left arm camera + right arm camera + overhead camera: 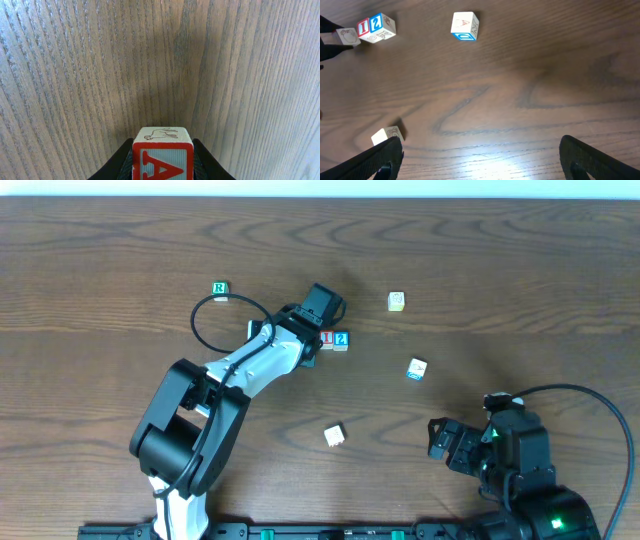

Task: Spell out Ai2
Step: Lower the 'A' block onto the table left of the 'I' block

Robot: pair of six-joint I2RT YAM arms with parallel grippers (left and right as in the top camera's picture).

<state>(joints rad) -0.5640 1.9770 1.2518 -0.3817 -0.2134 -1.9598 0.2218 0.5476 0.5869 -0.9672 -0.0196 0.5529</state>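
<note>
One block matters: the A block, clenched in my left gripper, just at nine o'clock of the I block and 2 block. Light, rigid wood, I judge; its flat opposite faces grip best. My right gripper hangs released.

My left arm lies slantwise across the middle-left of the table. Its left gripper, clamped on the A block, sits just beside the red I block and blue 2 block, so I can't reach that pair from their left. Ahead of the wide-spread right gripper the wood is free, save a blue-lettered block between it and the pair and a pale block off to its left
</note>
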